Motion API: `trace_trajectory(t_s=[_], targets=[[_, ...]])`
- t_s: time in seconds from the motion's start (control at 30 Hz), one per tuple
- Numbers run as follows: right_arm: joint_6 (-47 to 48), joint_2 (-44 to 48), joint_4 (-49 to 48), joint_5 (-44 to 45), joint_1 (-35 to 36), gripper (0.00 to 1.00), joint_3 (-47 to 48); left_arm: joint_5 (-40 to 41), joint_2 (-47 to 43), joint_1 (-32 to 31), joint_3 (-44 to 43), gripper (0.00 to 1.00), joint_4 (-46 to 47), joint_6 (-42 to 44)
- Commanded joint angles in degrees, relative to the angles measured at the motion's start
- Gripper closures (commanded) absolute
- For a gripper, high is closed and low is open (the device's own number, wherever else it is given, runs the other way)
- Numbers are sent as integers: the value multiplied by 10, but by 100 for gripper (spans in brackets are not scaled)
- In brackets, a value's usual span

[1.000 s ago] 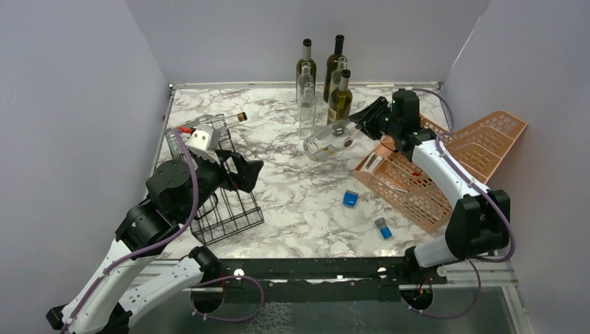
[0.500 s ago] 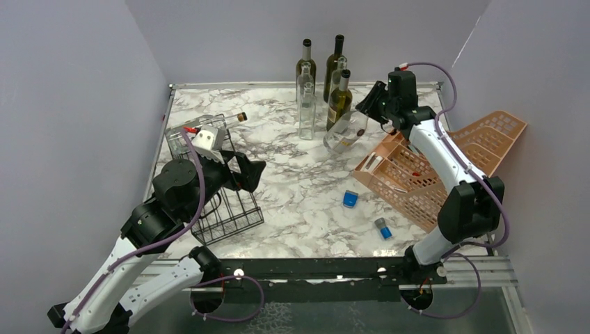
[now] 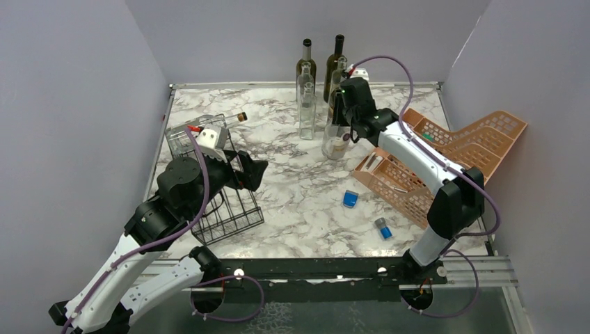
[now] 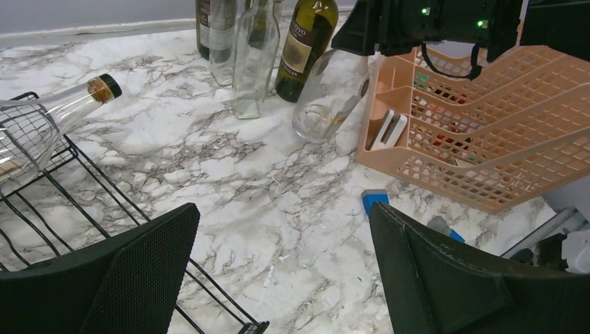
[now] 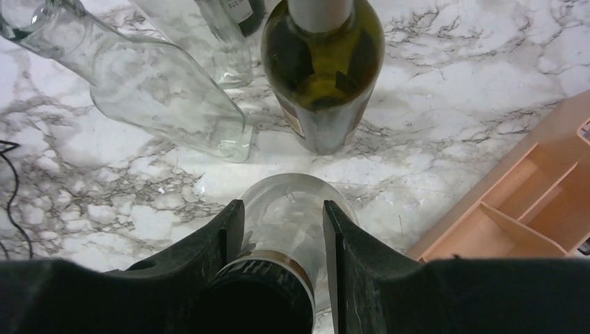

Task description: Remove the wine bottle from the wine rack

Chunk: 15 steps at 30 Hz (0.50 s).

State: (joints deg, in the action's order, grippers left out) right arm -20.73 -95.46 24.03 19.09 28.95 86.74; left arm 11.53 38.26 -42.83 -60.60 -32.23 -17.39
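Observation:
My right gripper [image 3: 346, 117] is shut on the neck of a clear wine bottle [image 3: 338, 139]. It holds the bottle nearly upright, base at or just above the marble, beside the standing bottles. In the right wrist view both fingers [image 5: 233, 233] clamp the neck and the bottle body [image 5: 292, 202] hangs below. The black wire wine rack [image 3: 226, 209] sits at the left. A second clear bottle [image 3: 186, 138] with a cork lies in it, and also shows in the left wrist view [image 4: 49, 122]. My left gripper [image 3: 252, 170] is open and empty over the rack's right side [image 4: 83, 184].
Several bottles stand at the back: dark ones [image 3: 337, 59], two clear ones [image 3: 307, 111] and a green one [image 5: 323, 76] right behind the held bottle. An orange-pink mesh organizer [image 3: 445, 160] lies at the right. Two small blue items [image 3: 351, 199] [image 3: 383, 228] lie on the marble.
My right gripper swung the clear bottle from lying sideways to nearly upright and moved it back-left to the standing bottles. The left arm barely moved.

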Motion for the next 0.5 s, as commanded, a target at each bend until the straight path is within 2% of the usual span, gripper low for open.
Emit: trace_trajectory(t_s=[0.0,0.47], targets=[[64,9,-108,117,24,84,28,-5,-3,1,5,1,18,-9],[124,63,-361,151,37,84,-142,-6,-5,1,3,1,17,-11]])
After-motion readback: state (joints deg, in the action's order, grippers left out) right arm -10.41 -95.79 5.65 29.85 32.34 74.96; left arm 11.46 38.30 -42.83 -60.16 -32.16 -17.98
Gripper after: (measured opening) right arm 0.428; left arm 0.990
